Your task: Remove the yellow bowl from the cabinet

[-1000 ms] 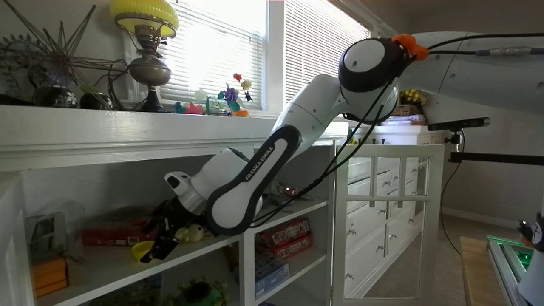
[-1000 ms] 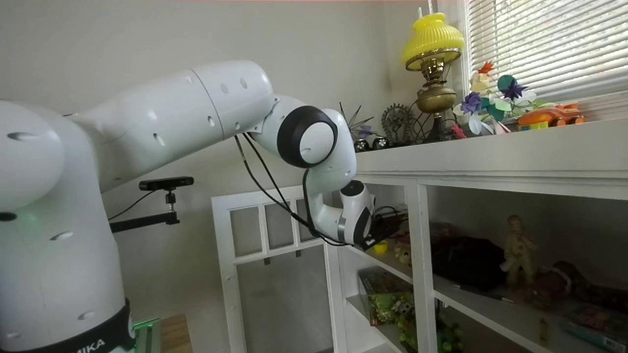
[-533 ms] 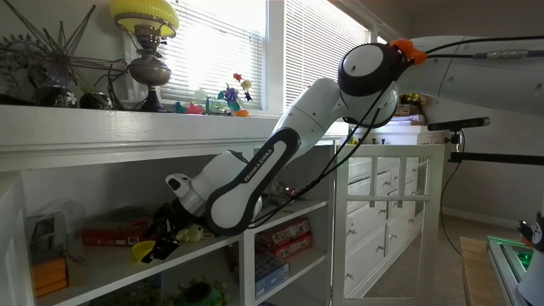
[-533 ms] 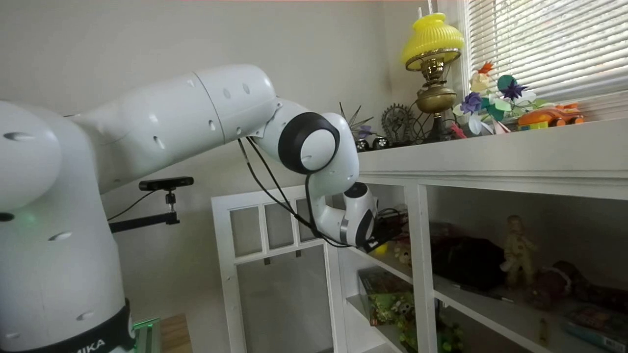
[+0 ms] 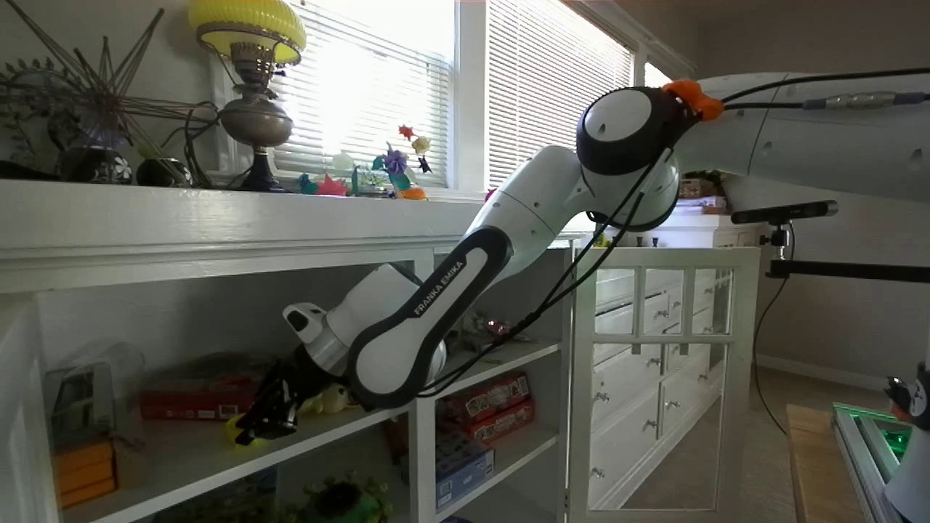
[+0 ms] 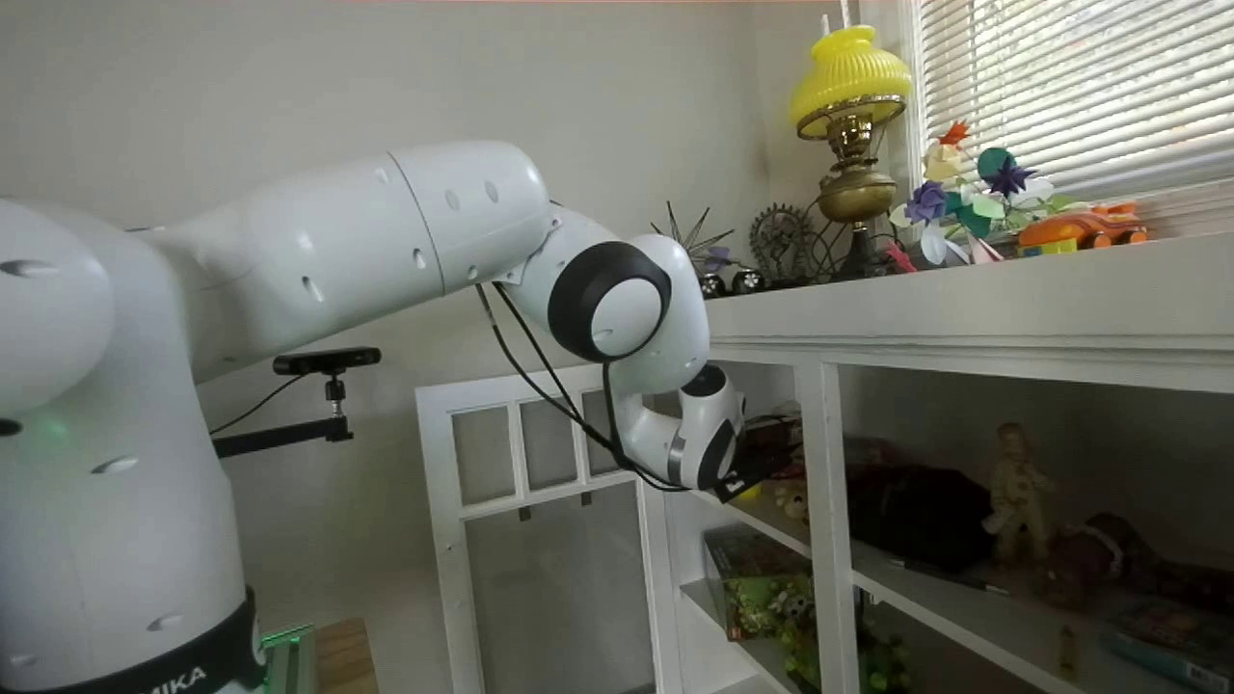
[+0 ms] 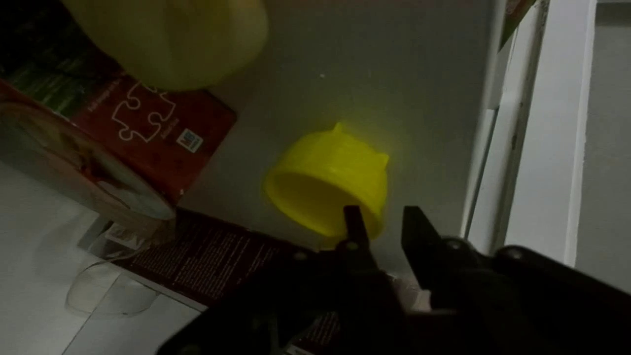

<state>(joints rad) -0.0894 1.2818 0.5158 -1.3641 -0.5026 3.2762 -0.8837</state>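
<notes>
Arm (image 5: 527,207) reads "FRANKA EMIKA", its gripper (image 7: 382,212) parted at the yellow bowl (image 7: 337,160).

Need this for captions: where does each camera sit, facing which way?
Exterior view: before the cabinet, facing along it toward a dresser; arm and jaws show.
Exterior view: near the shoulder, facing the cabinet's open paned door; arm and jaws show.
Wrist view: behind parted jaws, facing the yellow bowl.
Both exterior views share the oil lamp.

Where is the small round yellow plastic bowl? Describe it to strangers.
Find the long white wooden cabinet. On its white upper shelf, by the black two-fingered gripper, sits the bowl. Its open mouth, two pointed nubs and brighter yellow set it apart from the pale yellow rounded object nearby.
</notes>
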